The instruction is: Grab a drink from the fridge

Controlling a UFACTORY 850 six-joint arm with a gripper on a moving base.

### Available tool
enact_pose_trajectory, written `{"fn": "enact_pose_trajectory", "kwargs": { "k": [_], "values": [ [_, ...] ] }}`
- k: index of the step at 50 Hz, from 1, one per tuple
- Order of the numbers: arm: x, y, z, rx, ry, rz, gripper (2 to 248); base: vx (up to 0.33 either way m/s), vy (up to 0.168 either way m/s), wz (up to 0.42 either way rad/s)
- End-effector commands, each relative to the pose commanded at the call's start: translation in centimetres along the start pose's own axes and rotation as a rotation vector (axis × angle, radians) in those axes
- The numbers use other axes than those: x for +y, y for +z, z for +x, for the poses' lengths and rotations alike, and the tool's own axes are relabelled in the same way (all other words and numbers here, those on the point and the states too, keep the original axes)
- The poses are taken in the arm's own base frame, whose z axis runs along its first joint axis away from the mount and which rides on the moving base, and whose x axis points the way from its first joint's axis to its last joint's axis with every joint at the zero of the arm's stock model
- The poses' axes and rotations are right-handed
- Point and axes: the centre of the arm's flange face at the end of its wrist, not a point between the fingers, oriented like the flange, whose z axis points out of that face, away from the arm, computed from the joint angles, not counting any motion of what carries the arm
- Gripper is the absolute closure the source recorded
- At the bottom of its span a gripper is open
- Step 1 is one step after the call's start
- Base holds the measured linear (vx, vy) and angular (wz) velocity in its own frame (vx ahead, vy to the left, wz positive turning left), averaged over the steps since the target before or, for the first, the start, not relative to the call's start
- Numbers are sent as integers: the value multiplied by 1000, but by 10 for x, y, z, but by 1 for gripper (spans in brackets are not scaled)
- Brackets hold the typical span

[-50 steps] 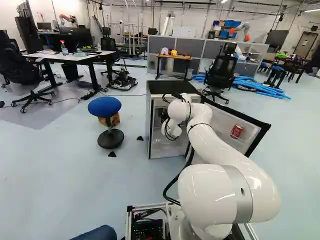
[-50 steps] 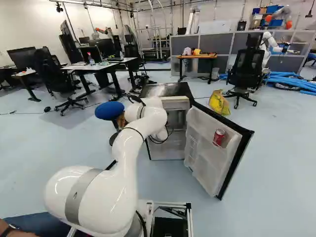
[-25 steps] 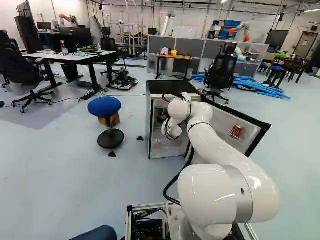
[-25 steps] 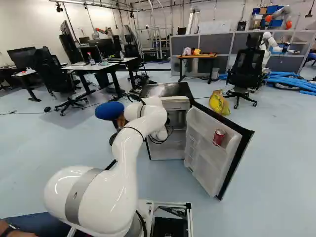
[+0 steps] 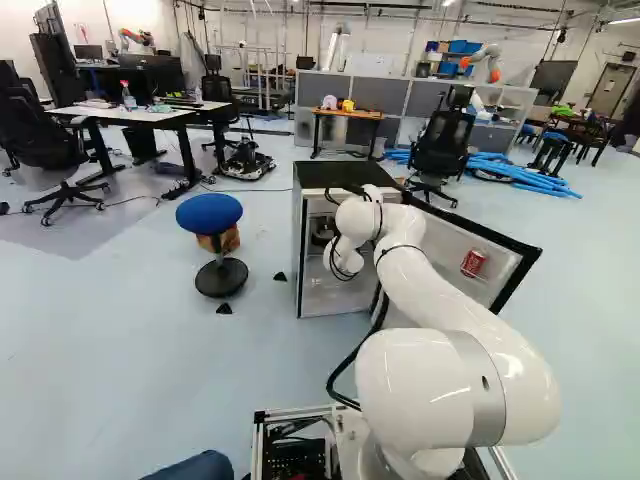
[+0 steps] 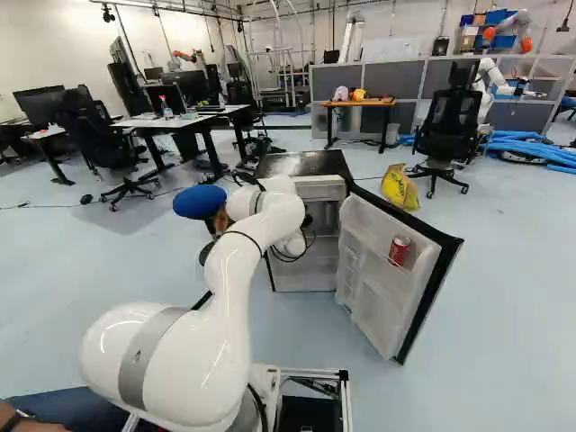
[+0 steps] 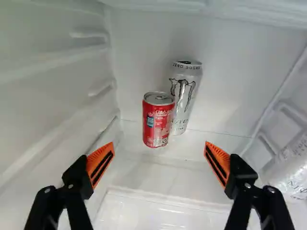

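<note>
Step in hand: reaching into the fridge, judged as lining up on a drink; no grab made.
Fridge: small, black-topped with white inside (image 5: 325, 176), its white-lined, black-edged door (image 6: 378, 283) swung open.
Arm: glossy white, jointed (image 6: 236, 288), reaching into the opening.
Pincer: black two-finger gripper with orange pads (image 7: 160, 143), spread wide, nothing held.
Drinks inside: short red metal can (image 7: 157, 123) upright, ahead of the gripper; tall silver-grey can (image 7: 186, 93) just behind it, partly hidden. Cannot tell if they touch.
By one finger: pale, printed container (image 7: 290, 167), partly out of sight; kind unclear.
Door drink: a second red can (image 6: 400, 250) on the door shelf.
Likely pick: the short red can, being nearest and least hidden; the task names no particular drink.
Next move: centre the red can between the pads, ease forward at its height, then close around its sides.
Watch for: nudging the silver can, or a finger catching the pale container.
</note>
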Motion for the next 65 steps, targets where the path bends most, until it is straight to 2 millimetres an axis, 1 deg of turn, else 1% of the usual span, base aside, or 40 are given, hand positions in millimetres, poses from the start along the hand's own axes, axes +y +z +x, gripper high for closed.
{"fn": "enact_pose_trajectory", "kwargs": {
  "k": [24,45,65],
  "values": [
    [2,14,-4,35,-10,-4,3,0,0,0],
    [1,16,-4,41,-12,-4,3,0,0,0],
    [-2,26,-6,68,-21,-2,3,0,0,0]
  ]
}}
